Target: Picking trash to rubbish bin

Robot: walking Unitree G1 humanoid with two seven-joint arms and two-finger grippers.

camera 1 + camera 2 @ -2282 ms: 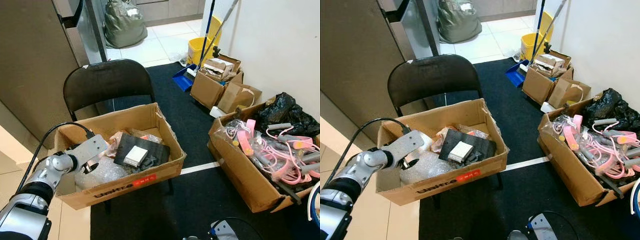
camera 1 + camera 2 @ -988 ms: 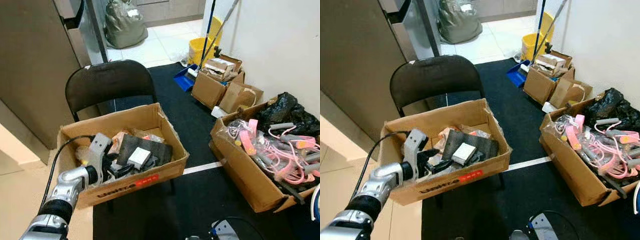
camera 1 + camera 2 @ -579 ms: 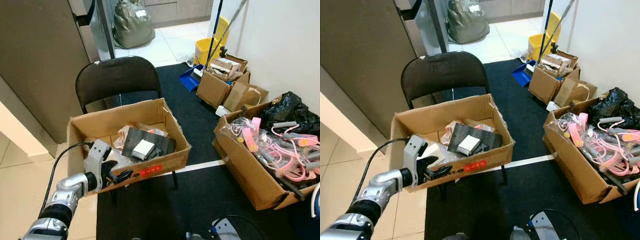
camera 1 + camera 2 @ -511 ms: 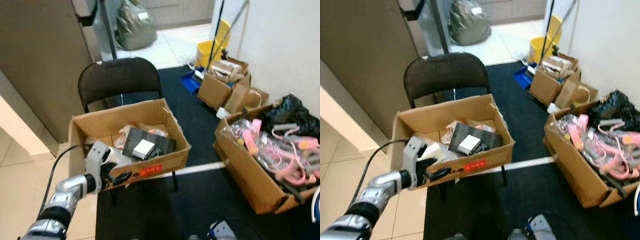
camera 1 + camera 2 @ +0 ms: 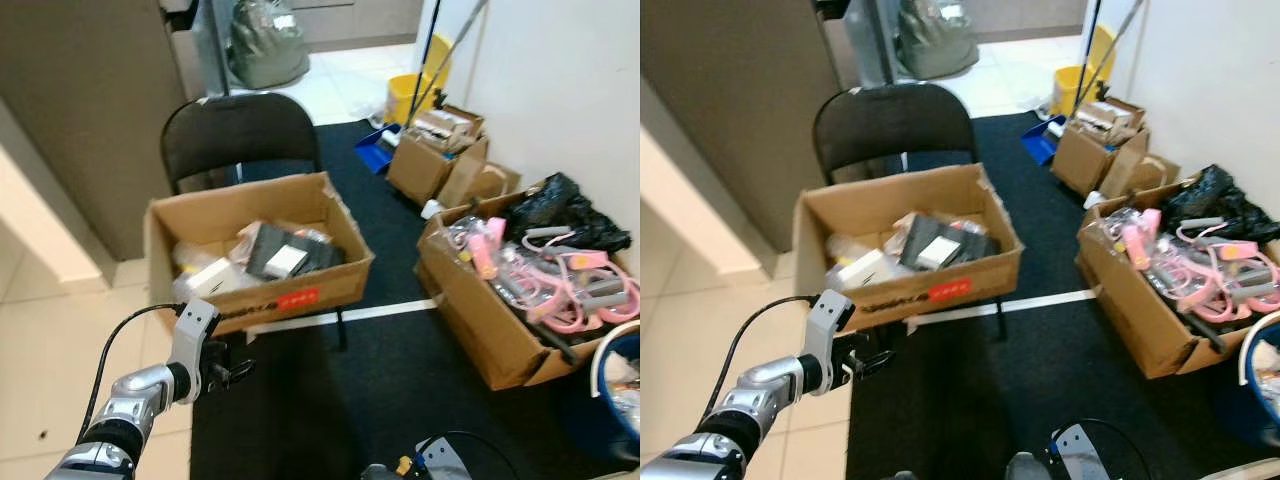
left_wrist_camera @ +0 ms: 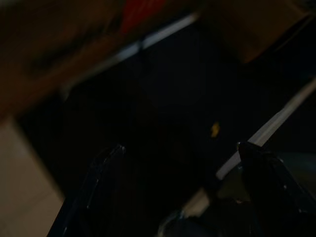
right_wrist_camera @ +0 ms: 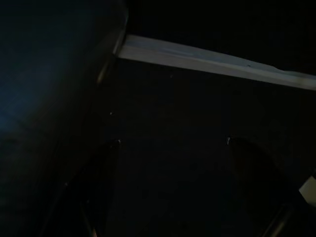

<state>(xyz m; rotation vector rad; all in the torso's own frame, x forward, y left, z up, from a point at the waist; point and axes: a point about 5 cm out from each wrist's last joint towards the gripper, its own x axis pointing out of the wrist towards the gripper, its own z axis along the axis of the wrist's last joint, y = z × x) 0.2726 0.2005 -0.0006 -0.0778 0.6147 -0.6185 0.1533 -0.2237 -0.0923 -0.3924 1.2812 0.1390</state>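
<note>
- Two cardboard boxes dominate the scene. The big one, the box on the chair (image 5: 250, 290), sits on a black chair (image 5: 235, 135) and holds mixed trash (image 5: 270, 255), packaging, a dark slab and white cartons. Judging by its place on the seat, a careless pull at its near wall could tip it off.
- The second box on the carpet (image 5: 480, 320), on the robot's right, is full of pink cables (image 5: 560, 290) with a black bag behind. Loose loops like these would likely snag a finger if the robot reached in.
- The rubbish bin (image 5: 615, 385), a blue tub with a white rim, shows at the right edge, well apart from the chair. Carrying trash from the chair to it means crossing the black carpet (image 5: 380, 380), and anything loosely held could drop on the way.
- The left gripper (image 5: 228, 372) hangs low, in front of and below the box on the chair, at the carpet's edge. In the left wrist view its fingers (image 6: 106, 177) stand spread with nothing between them, so it carries no trash.
- The right gripper (image 7: 173, 182) points down at dark carpet beside a blue wall, likely the bin; its fingers (image 7: 101, 173) are also apart and empty.
- Smallest risk: the cable at the left wrist catching on the box corner on the next reach.
</note>
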